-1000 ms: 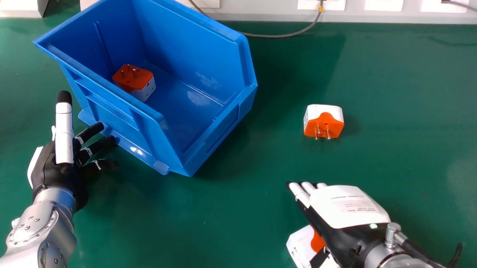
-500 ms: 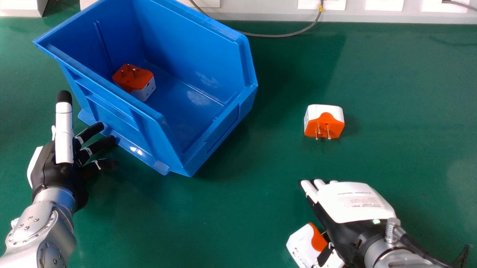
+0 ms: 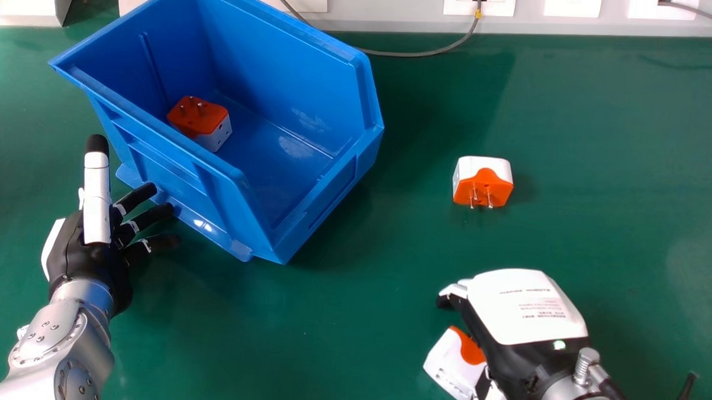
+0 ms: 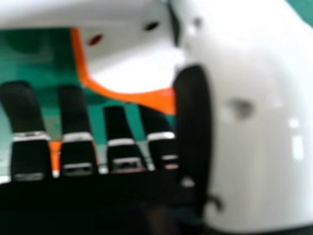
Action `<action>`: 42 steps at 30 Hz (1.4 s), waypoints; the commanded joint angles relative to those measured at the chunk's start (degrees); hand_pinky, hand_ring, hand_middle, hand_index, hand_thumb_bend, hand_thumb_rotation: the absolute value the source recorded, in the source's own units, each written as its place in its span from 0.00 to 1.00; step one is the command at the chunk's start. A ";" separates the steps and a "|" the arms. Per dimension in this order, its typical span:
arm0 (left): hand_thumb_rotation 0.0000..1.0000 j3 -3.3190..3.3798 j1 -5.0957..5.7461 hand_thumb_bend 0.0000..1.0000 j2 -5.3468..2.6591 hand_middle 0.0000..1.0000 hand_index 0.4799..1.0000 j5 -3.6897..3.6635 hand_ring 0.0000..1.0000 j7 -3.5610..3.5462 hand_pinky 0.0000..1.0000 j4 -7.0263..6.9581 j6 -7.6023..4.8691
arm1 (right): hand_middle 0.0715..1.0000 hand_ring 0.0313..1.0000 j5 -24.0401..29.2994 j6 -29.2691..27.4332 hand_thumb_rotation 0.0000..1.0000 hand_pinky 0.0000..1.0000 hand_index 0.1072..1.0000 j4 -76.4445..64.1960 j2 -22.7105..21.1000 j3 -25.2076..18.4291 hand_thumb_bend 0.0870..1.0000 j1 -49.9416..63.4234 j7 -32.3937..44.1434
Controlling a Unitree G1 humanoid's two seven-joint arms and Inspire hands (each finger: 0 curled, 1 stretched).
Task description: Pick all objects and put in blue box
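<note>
One plug [image 3: 200, 120] sits in the box [image 3: 185, 179], head view's upper left; my right hand [image 3: 521, 309] curls round another plug [image 3: 452, 358], its holes [image 4: 151, 26] clear in right hand view.

Head view bright, fairly even; soft shadows on table [image 3: 339, 329] rt of blue box [image 3: 266, 60]; tiny glare spots, box's lower edge; rt hand view: whites near blown out, glare on thumb [image 4: 264, 156].
</note>
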 commanded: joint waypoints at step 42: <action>0.93 0.10 0.19 0.86 -0.63 0.83 0.78 0.44 0.73 0.63 0.64 1.57 0.70 | 0.48 0.36 -0.72 5.76 0.00 0.29 0.50 -2.45 -1.97 -1.88 0.47 -3.71 14.75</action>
